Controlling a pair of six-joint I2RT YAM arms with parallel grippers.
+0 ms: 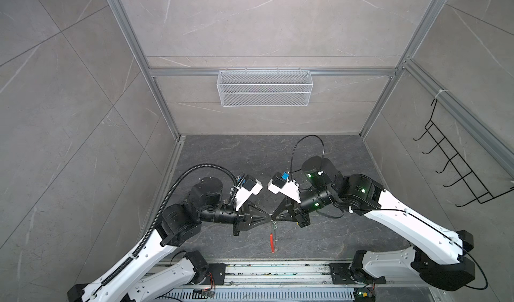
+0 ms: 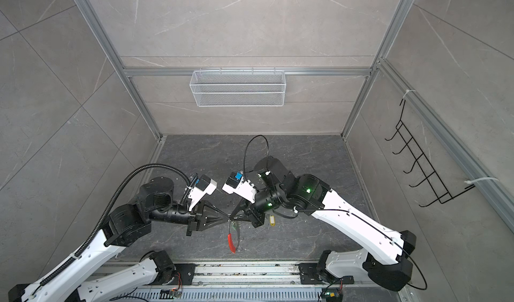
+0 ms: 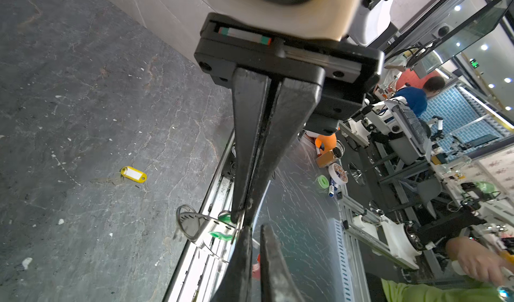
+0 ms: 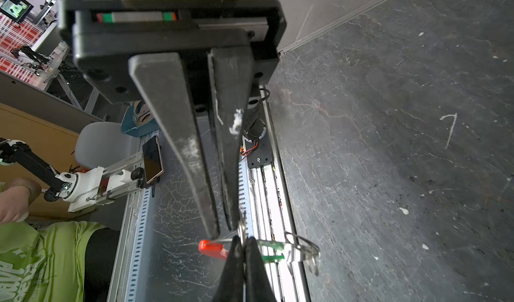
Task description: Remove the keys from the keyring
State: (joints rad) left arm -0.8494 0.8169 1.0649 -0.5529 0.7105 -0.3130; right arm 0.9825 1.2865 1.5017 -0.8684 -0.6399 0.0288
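Claw on the right (image 4: 224, 231), clenched on the keyring (image 2: 231, 242) above the worktop (image 1: 222, 161), meets the left claw (image 3: 242, 215), clenched beside the threaded green-tagged key (image 4: 274, 252); yellow-tagged key (image 3: 133, 173) lies freed, so next likely means sliding green along the hoop to its opening.
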